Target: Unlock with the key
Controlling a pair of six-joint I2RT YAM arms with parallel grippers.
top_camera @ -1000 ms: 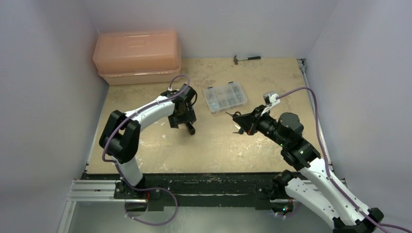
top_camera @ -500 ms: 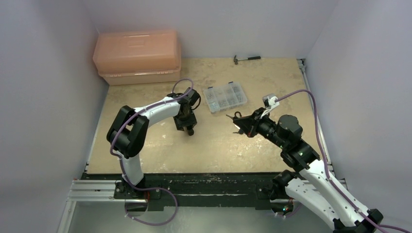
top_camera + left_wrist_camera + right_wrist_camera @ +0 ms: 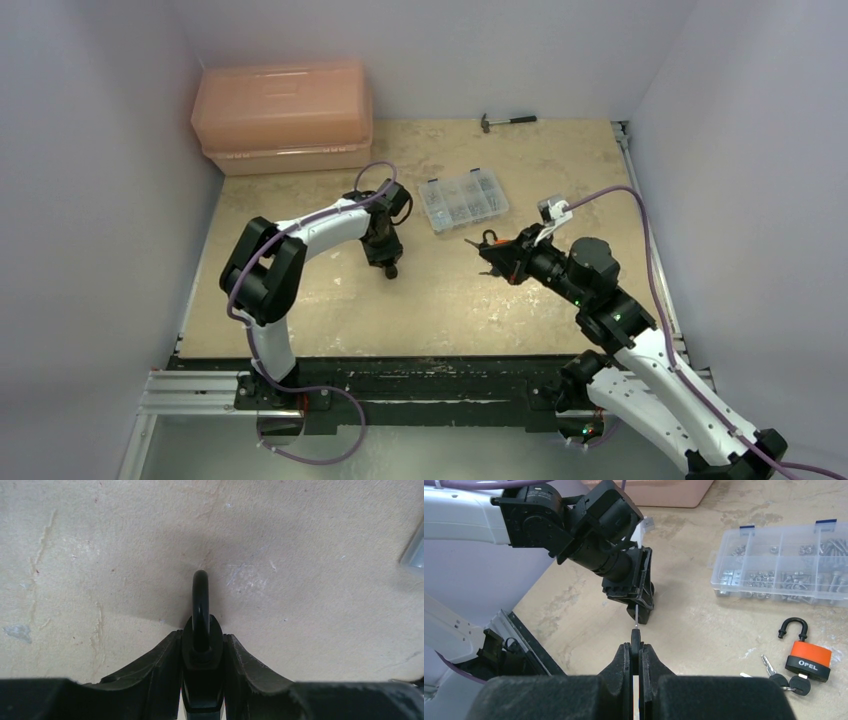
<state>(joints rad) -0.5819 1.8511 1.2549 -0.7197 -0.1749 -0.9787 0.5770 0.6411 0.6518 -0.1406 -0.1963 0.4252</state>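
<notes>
A black padlock (image 3: 201, 652) stands on the table with its shackle (image 3: 200, 597) pointing away from the left wrist camera. My left gripper (image 3: 201, 637) is down over it, and both fingers press against the sides of its body. In the top view this gripper (image 3: 387, 262) is left of the table's centre. My right gripper (image 3: 636, 647) is shut on the key (image 3: 636, 641), pinching its black head. The thin metal blade (image 3: 636, 616) points at the black padlock (image 3: 644, 616), a short gap away. In the top view the right gripper (image 3: 487, 250) hovers right of centre.
An orange-and-black padlock (image 3: 808, 656) lies with its shackle open, and a bunch of keys (image 3: 781, 677) lies beside it, below my right gripper. A clear compartment box of screws (image 3: 462, 200) sits behind. A pink toolbox (image 3: 283, 118) and a hammer (image 3: 508, 121) are at the back.
My left gripper has lowered slightly over the black padlock and its jaws have closed onto the body. The right gripper has shifted slightly with the key held the same way.
</notes>
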